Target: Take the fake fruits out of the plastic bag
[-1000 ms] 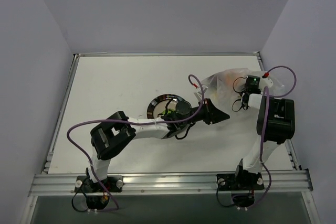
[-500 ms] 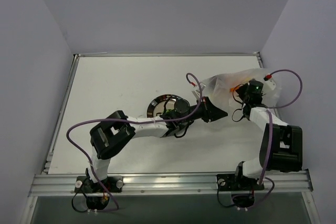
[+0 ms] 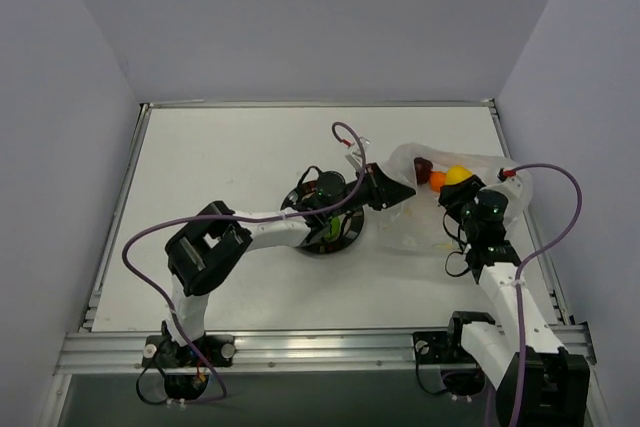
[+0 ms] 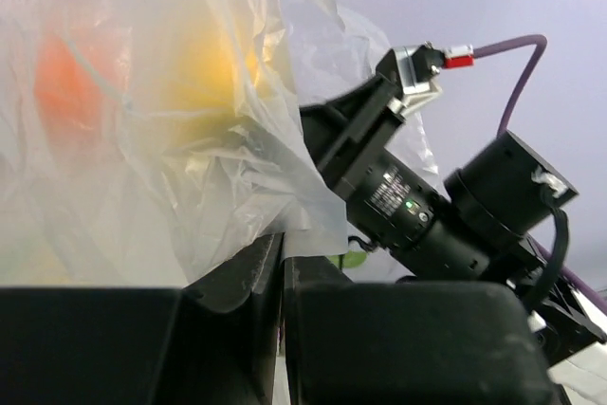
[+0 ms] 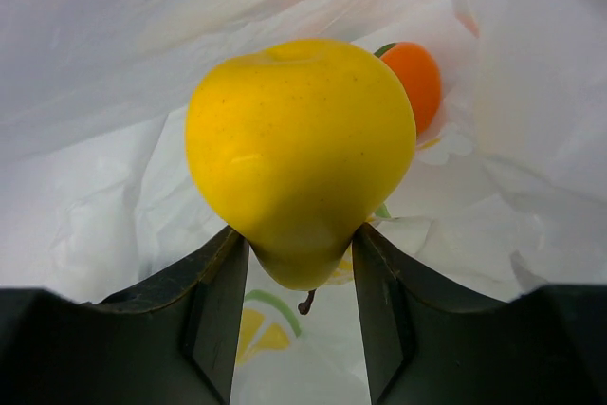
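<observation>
The plastic bag (image 3: 432, 219) lies at the right, crinkly and whitish with yellow prints. My left gripper (image 3: 396, 193) is shut on its left edge; in the left wrist view the film (image 4: 142, 139) is pinched between the closed jaws. My right gripper (image 3: 452, 187) is shut on the yellow fruit (image 3: 458, 174), which fills the right wrist view (image 5: 299, 139) between the fingers (image 5: 213, 301). The orange fruit (image 3: 437, 181) lies beside it on the bag (image 5: 413, 81). A green fruit (image 3: 330, 227) sits on the plate under my left arm.
The round metal plate (image 3: 318, 245) with a dark rim is mid-table, mostly covered by my left forearm. A dark small object (image 3: 424, 166) lies at the bag's far side. My left arm's purple cable (image 3: 345, 132) loops above its own forearm. The right wall is close behind the bag.
My right gripper drew back toward me and the yellow fruit now shows in it. My left gripper pulled the bag's edge leftward. The orange fruit is now in plain sight.
</observation>
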Controlling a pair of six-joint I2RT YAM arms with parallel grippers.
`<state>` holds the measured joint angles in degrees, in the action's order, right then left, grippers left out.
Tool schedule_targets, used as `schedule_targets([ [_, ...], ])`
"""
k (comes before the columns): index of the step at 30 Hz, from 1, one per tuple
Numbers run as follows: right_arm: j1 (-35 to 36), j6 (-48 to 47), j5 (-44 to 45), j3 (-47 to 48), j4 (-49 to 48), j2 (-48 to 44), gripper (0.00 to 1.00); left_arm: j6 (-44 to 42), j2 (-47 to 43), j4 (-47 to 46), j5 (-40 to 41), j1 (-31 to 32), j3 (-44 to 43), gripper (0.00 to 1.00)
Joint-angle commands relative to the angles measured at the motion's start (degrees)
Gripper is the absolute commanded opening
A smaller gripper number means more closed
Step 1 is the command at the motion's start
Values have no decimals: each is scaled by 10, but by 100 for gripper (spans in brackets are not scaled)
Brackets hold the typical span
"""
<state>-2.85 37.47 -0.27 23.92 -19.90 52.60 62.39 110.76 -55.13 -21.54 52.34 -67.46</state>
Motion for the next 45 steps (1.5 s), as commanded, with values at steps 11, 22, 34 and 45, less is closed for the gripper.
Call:
schedule_targets([
  [11,17,-43,-292,20,46,-163,27,8,45,39,-37,-34,-169,2],
  [22,18,-55,-155,68,109,-225,29,-2,95,105,-42,-61,-267,2],
  [34,67,-50,-293,148,115,-274,27,-35,164,239,-113,-72,-468,2],
  [45,203,-38,-289,76,116,-199,24,-42,171,254,-141,-101,-446,2],
])
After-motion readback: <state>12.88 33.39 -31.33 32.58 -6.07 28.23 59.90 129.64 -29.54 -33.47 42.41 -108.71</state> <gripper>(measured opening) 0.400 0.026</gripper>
